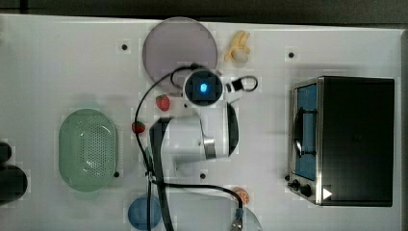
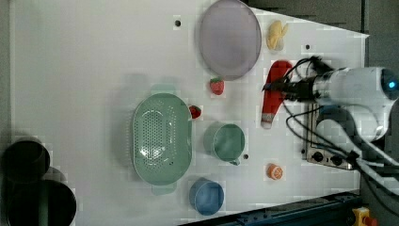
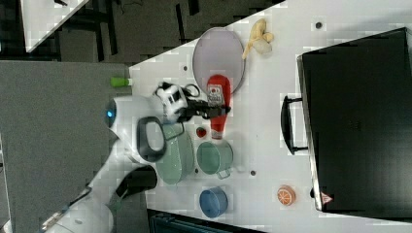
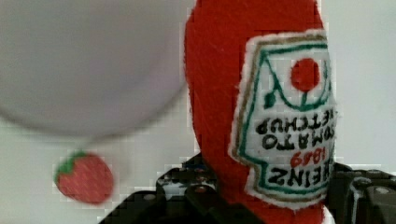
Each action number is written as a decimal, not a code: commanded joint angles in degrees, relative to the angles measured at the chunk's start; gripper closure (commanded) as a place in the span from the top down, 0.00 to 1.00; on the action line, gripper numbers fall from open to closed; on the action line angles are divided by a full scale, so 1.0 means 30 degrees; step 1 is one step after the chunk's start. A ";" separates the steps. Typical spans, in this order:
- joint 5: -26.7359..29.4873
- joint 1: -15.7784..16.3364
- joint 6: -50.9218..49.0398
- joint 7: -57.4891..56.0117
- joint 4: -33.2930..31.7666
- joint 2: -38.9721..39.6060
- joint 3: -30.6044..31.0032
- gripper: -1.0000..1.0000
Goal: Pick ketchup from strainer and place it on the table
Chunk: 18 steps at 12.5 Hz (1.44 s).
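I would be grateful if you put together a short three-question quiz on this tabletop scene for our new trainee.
1. True or false: the pale green perforated oval plastic strainer has the red plush ketchup bottle with the white label lying in it.
2. What does the end effector grip?
A. a small red strawberry
B. the ketchup bottle
C. the round green cup
3. Fill in: in the left view, the two small red strawberries lie between the strainer and the round grey-lilac ____.

Key:
1. False; the strainer holds nothing, and the bottle is beside the plate, over the white table.
2. B
3. plate
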 commanded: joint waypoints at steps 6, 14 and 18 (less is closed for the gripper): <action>0.0092 -0.0837 0.1034 -0.0558 -0.1713 0.0871 -0.0272 0.84; 0.0205 -0.0803 -0.2239 -0.0167 0.2516 -0.2920 0.0069 1.00; 0.0732 -0.0746 -0.7250 0.1405 0.6320 -0.3093 0.0109 1.00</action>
